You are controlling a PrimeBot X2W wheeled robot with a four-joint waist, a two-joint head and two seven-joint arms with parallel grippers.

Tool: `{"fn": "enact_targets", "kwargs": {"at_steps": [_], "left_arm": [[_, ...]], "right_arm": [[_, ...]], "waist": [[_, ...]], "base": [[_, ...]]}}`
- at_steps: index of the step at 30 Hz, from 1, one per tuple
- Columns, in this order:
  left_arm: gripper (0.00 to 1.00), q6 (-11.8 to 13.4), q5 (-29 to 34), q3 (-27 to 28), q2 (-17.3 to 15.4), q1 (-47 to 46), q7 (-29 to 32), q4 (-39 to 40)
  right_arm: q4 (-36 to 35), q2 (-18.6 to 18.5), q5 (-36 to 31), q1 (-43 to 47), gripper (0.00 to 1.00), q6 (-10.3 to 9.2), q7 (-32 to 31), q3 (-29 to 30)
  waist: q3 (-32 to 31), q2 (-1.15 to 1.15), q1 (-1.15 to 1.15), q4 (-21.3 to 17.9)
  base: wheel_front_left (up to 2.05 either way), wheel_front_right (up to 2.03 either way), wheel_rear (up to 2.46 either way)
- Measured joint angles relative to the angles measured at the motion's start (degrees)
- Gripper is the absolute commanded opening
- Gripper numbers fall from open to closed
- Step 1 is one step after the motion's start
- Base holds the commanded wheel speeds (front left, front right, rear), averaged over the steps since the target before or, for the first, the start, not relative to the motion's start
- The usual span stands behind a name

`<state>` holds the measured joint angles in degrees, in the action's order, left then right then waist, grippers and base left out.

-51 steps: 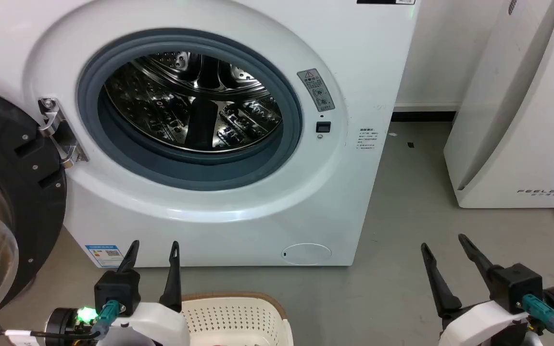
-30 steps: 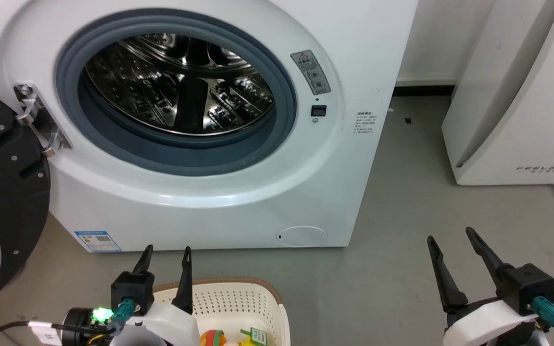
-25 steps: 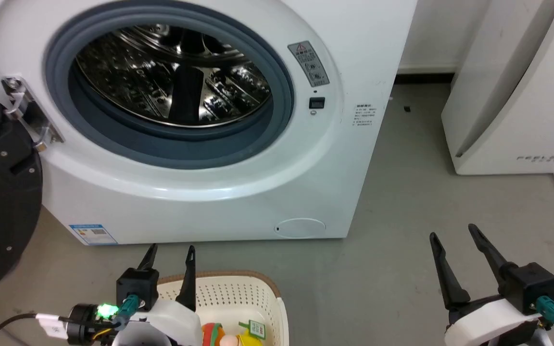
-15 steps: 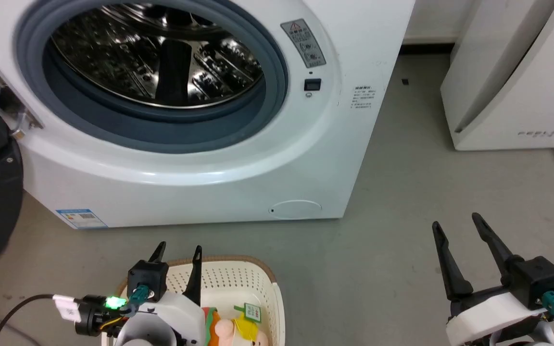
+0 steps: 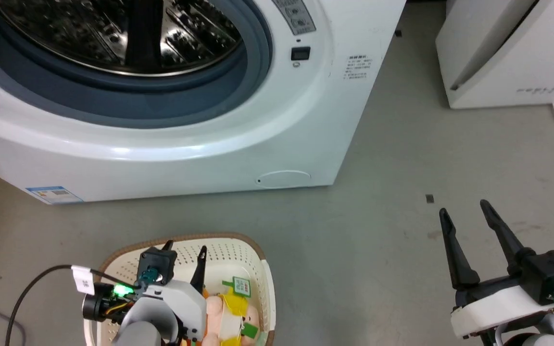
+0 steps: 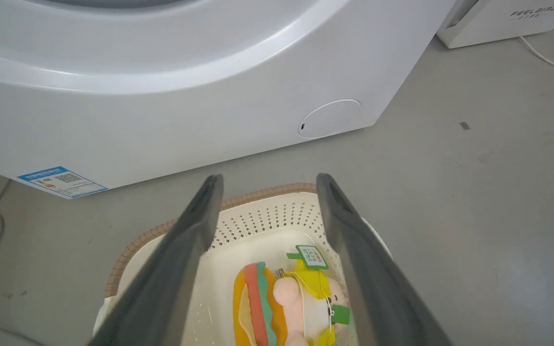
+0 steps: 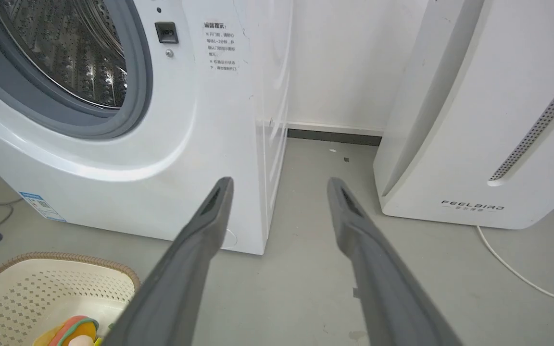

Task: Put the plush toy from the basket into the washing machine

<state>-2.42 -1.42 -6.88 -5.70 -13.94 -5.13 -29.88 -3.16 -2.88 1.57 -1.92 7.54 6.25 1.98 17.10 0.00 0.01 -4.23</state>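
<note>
Your head camera has tilted down: the cream perforated plastic basket (image 5: 225,261) with brown woven-look rim now shows at seven o'clock, with the orange-red-green layered plush toy (image 5: 231,315) inside. Your left gripper (image 5: 185,247) hangs above it, spread and empty. Your right gripper (image 5: 464,207) is likewise spread and empty at four o'clock. I judge the grasp may begin.

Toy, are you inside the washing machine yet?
No, the toy lies in the basket, outside the washing machine.

The left forearm (image 5: 176,302) hides part of the plush toy (image 5: 224,315).
</note>
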Motion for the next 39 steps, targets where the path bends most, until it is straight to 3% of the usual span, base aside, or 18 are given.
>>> {"fn": "enact_targets", "kwargs": {"at_steps": [8, 39], "left_arm": [[1.00, -0.8, -1.3, -1.2, -1.0, -4.9, 0.2, -5.7], [1.00, -2.9, -2.7, -12.7, -8.4, -20.8, 10.2, -24.9]], "right_arm": [[-1.0, 0.0, 0.0, -0.9, 1.00, 0.00, 0.9, 0.4], [-4.3, 0.0, 1.5, -3.6, 1.00, 0.00, 4.5, 0.8]], "waist": [[4.5, 0.00, 0.00, -0.8], [24.8, 0.00, 0.00, -5.1]], "base": [[0.00, 0.00, 0.00], [0.00, 0.00, 0.00]]}}
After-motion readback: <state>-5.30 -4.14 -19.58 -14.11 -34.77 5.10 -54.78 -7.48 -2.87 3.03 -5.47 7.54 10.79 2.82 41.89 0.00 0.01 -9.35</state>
